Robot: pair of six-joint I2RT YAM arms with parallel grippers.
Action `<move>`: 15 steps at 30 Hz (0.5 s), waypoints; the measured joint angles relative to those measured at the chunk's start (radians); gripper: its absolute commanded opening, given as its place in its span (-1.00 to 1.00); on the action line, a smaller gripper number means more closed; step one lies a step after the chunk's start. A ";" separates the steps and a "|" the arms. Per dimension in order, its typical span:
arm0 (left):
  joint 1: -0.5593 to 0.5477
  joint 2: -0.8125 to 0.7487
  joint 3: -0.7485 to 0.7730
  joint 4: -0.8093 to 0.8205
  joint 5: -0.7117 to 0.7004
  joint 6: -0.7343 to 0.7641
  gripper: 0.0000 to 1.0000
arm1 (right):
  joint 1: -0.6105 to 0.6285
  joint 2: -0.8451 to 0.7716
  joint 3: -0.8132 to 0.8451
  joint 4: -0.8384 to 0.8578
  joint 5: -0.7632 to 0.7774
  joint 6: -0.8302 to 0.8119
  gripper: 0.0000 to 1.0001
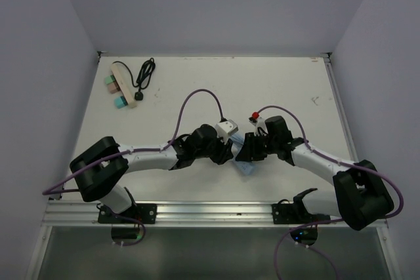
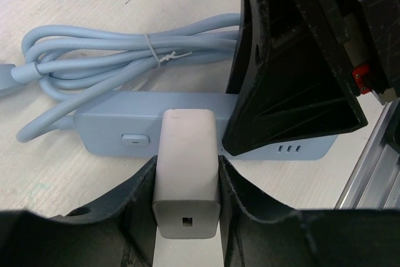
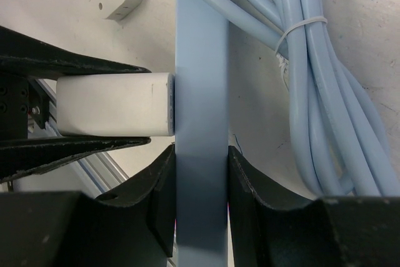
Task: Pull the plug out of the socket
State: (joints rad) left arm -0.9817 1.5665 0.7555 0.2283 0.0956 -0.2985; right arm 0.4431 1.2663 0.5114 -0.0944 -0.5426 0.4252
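My left tool [image 2: 187,182] grips the white plug [image 2: 187,145], right tool [image 3: 201,176] clamps the blue socket strip [image 3: 200,60]; a skewed pull toward nine o'clock may jam or slip.

Light falls even and diffuse from above — the white table [image 1: 295,96] reads bright, with soft, faint shadows on it. Wrist views are sharp mid-frame — the nearest black fingers [image 2: 119,217] blur slightly.

— Arms?
— The left arm [image 1: 144,155] and right arm [image 1: 318,159] reach inward, wrists nearly meeting.
— Grippers?
— The left gripper [image 2: 187,164] clamps the plug [image 2: 187,136]; the right gripper [image 3: 201,154] clamps the strip [image 3: 200,60], fingers on both sides.
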 measured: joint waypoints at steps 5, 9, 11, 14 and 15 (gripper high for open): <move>0.000 0.003 0.000 0.007 0.001 -0.001 -0.92 | 0.000 -0.003 -0.005 0.004 0.002 0.000 -1.00; 0.000 0.001 -0.001 0.007 0.001 0.000 -1.00 | 0.000 -0.003 -0.012 0.014 0.004 0.001 -1.00; 0.000 -0.005 -0.005 0.005 0.001 0.000 -1.00 | 0.000 0.000 -0.013 0.018 0.005 0.001 -1.00; 0.000 -0.027 -0.018 -0.008 -0.007 0.003 -1.00 | 0.005 0.016 -0.013 0.038 0.000 0.002 -1.00; 0.000 -0.032 -0.019 -0.017 -0.012 0.004 -1.00 | 0.008 0.023 -0.013 0.048 -0.001 0.003 -1.00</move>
State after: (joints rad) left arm -0.9821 1.5345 0.7364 0.2115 0.0834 -0.2947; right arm 0.4511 1.2892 0.4988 -0.0460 -0.5434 0.4286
